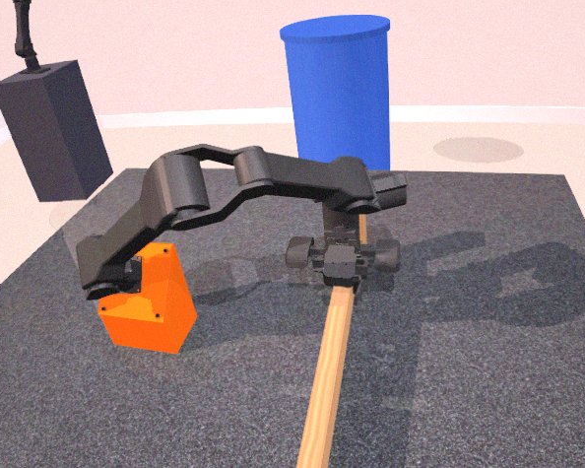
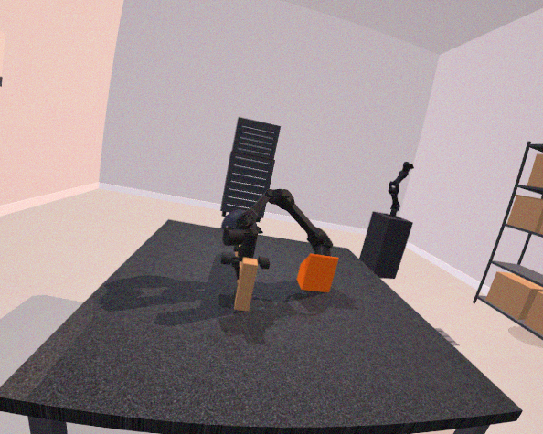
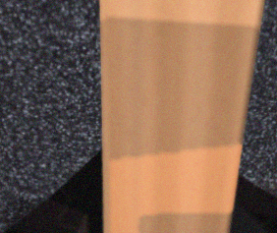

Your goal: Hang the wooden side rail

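Dark and speckled, the desk [image 1: 490, 384] [image 2: 282, 375] [image 3: 32, 82] spreads beneath the work, with a pale pink wall [image 1: 188, 34] [image 2: 39, 90] behind it. Over its surface lies the wooden side rail [image 1: 321, 389] [image 3: 175, 91], running from the hand [image 1: 341, 272] [image 2: 244, 259] [image 3: 146, 158] to the bottom edge of the top view, where its end is cut off. The hand is closed on the rail, gripping it from above; the wrist view shows the wood between the dark fingers, with shadow bands across it. In the exterior view a wooden piece [image 2: 245, 286] stands in front of the hand; I cannot tell whether it is the post or part of the rail. Hooks and pins cannot be made out, so neither can their seating.

From the hand, the black arm [image 1: 292, 175] [image 2: 298, 216] arches over to an orange block [image 1: 180, 305] [image 2: 320, 274] on the desk, well apart from the rail. Farther out are a blue barrel [image 1: 342, 98], a dark pedestal [image 1: 45, 139] [image 2: 385, 245] carrying a second arm [image 1: 23, 25] [image 2: 394, 189], a slatted black cabinet [image 2: 250, 167] and a shelf rack [image 2: 509, 199] of brown boxes [image 2: 514, 293]
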You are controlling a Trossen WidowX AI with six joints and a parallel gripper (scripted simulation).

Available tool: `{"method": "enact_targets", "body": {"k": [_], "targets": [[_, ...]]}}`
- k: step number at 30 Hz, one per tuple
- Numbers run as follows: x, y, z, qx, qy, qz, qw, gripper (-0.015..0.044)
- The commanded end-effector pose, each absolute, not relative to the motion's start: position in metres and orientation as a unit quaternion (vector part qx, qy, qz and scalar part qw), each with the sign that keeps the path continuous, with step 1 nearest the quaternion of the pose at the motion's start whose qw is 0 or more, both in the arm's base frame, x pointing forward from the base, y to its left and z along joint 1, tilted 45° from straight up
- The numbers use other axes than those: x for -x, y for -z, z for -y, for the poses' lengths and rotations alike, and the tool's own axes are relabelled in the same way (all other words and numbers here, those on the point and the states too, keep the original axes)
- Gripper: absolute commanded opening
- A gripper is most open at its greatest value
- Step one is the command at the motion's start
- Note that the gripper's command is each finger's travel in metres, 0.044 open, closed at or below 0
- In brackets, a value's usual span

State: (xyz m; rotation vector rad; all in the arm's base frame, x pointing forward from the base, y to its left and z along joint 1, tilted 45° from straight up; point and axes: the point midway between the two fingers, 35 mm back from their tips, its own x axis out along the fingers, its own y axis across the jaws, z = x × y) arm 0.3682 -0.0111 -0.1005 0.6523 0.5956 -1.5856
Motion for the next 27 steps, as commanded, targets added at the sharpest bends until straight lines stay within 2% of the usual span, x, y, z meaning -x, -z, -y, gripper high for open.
{"method": "enact_targets", "body": {"k": [1, 27], "targets": [[-0.3709, 0.0996, 0.0056, -0.287, 0.685, -0.259, 0.618, 0.0], [-0.37, 0.1022, 0.007, -0.287, 0.685, -0.259, 0.618, 0.0]]}}
